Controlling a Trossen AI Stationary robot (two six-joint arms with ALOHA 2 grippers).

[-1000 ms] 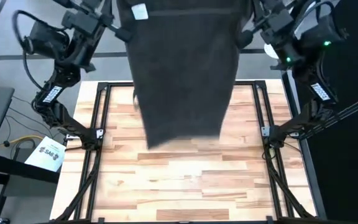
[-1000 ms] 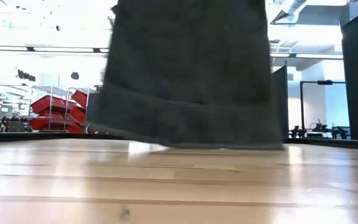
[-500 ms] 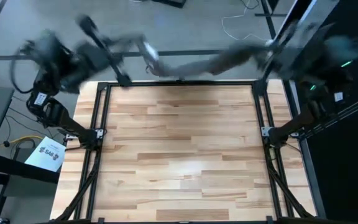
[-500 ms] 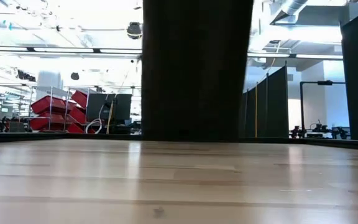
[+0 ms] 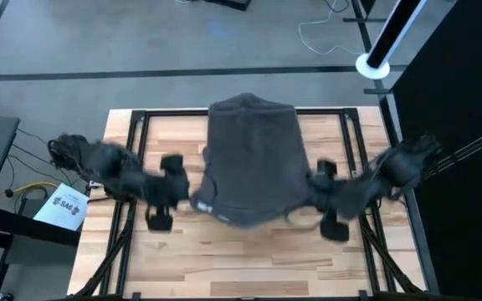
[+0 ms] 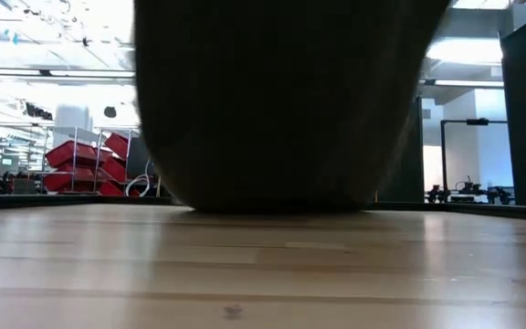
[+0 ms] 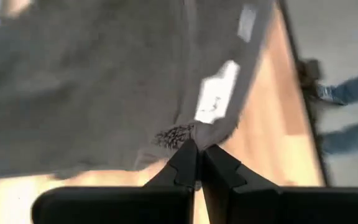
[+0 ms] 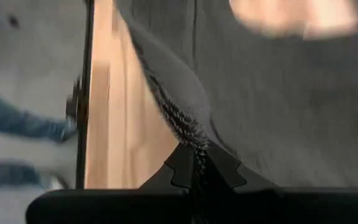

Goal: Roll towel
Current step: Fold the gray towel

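The dark grey towel [image 5: 251, 159] billows over the wooden table [image 5: 249, 259], reaching from the far edge toward the middle. Its white label [image 5: 203, 205] is at the near left corner. My left gripper [image 5: 192, 197] is shut on that corner and my right gripper [image 5: 310, 191] on the near right corner, both well above the table's middle. In the low view the towel [image 6: 281, 100] fills the upper middle. Whether its far end rests on the table I cannot tell. My left gripper pinches the towel's corner [image 7: 194, 134] between its two fingers, just beside the white label [image 7: 216, 99]. The cloth spreads away from the fingertips over the table. My right gripper pinches the towel's hemmed edge [image 8: 191, 134] at its corner between its two fingers. The cloth rises away from the fingertips in a ridge.
Black frame rails [image 5: 132, 167] run along the table's left, right and far sides. A printed sheet [image 5: 61, 205] lies beyond the left edge. A white pole base [image 5: 372, 65] stands at the far right. A person's legs in jeans [image 7: 353, 87] show beyond the table.
Both grippers have swung from high above the far edge, back beyond it, then fast toward the near edge and down over the table's middle. The towel, which hung straight down from them, has been flung forward and now billows spread out over the table's far half.
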